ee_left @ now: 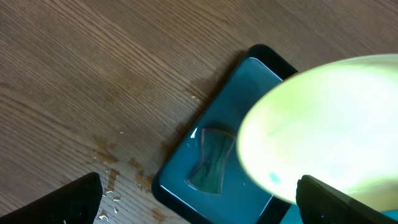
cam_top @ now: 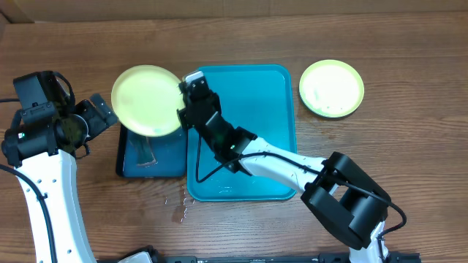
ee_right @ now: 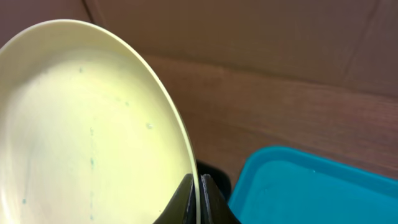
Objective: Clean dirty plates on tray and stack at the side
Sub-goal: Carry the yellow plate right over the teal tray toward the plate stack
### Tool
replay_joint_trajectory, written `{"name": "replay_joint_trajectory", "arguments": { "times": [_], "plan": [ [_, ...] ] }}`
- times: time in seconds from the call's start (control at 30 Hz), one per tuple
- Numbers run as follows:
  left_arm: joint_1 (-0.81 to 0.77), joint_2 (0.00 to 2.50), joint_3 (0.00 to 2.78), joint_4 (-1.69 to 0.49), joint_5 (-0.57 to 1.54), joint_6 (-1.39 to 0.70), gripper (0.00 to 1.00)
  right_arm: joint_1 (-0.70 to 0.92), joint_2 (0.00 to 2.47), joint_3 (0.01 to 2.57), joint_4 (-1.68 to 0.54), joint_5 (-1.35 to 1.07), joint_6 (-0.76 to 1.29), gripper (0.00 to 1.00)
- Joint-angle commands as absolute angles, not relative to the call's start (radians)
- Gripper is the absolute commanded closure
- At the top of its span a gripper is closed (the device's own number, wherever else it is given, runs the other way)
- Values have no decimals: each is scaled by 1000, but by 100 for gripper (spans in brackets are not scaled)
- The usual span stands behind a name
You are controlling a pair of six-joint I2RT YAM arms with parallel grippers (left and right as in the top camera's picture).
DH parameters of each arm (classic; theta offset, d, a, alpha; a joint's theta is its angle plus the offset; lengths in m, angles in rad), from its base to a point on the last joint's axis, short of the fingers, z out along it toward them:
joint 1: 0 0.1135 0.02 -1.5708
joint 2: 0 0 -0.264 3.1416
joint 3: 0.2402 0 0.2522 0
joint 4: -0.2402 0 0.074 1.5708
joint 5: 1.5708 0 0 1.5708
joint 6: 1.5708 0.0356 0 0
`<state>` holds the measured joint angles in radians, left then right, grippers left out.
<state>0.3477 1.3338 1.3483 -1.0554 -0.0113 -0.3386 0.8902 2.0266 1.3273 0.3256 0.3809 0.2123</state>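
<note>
My right gripper [cam_top: 184, 88] is shut on the rim of a yellow-green plate [cam_top: 146, 100] and holds it tilted above the dark navy tray [cam_top: 135, 162]. In the right wrist view the fingers [ee_right: 198, 186] pinch the plate's edge [ee_right: 93, 130]. In the left wrist view the held plate [ee_left: 323, 124] shows a small blue smudge. The turquoise tray [cam_top: 256, 124] lies in the middle with no plate on it. A second plate [cam_top: 331, 88] lies on the table right of the turquoise tray. My left gripper [ee_left: 199, 199] is open and empty, left of the navy tray.
The navy tray [ee_left: 205, 180] holds a dark green sponge [ee_left: 211, 162] in water. Water drops lie on the wooden table [cam_top: 179, 208] in front of the trays. A black cable [cam_top: 208, 172] lies over the turquoise tray.
</note>
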Motion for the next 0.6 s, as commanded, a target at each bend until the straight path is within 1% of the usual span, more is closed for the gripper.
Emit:
{"name": "replay_joint_trajectory", "arguments": {
  "times": [0.0, 0.1, 0.23, 0.4, 0.57],
  "plan": [
    [347, 1341, 1361, -1054, -8, -348, 0, 841, 2001, 1344, 368, 391, 273, 96],
    [347, 1341, 1361, -1054, -8, -348, 0, 797, 1977, 1344, 356, 383, 350, 96],
    [347, 1341, 1361, -1054, -7, -348, 0, 711, 1943, 1344, 262, 281, 484, 96],
    [347, 1341, 1361, -1054, -8, -348, 0, 564, 1919, 1344, 112, 17, 616, 96],
    [347, 1341, 1361, -1054, -8, -348, 0, 380, 1919, 1344, -18, -286, 677, 96]
  ]
}}
